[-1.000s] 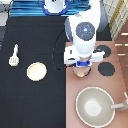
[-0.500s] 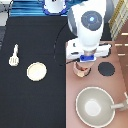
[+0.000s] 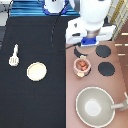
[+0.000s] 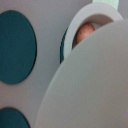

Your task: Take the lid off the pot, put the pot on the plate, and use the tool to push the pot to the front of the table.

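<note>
Pot [image 3: 82, 66] open on stove [image 3: 120, 75], centre-right of frame, reddish inside showing; lid [image 4: 85, 85] off, fills wrist view just above it. Gripper [image 3: 89, 44] raised above pot, apparently clamped on lid. Plate [image 3: 36, 71], tool [image 3: 14, 55] untouched at left on table [image 3: 35, 105].

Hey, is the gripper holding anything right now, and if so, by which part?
The gripper holds the lid, lifted above the open pot on the stove. The wrist view shows the lid's top side close up. Which part it grips cannot be seen.
</note>
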